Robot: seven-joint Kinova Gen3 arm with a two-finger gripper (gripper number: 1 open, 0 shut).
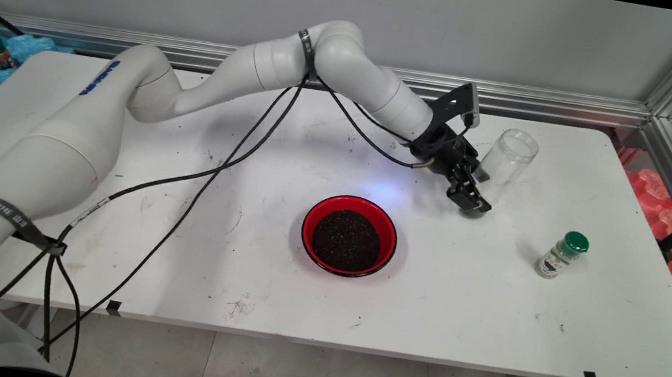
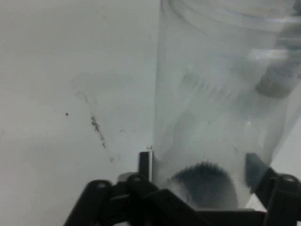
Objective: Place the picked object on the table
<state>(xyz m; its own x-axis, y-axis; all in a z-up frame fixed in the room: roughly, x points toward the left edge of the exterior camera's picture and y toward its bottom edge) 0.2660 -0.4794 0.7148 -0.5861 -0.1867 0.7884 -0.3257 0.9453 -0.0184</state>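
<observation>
White table [image 1: 231, 279] had my gripper [image 1: 470, 199] open around a clear jar [image 1: 507, 160] right of centre, red bowl [image 1: 349, 234] lower left, spice bottle [image 1: 562, 254] far right.

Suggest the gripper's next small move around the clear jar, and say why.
Probably a short straight retreat. The gripper appears open around the clear jar low near its base, with fingers on both sides; the jar stands upright on the table, mouth open, apart from the bowl.

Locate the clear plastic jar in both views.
Main view: clear plastic jar stands right of centre, gripper at its base, up and right of the red bowl.
Hand view: it fills the right half.
Shared landmark: the gripper's black fingers flanking the jar's base.
</observation>
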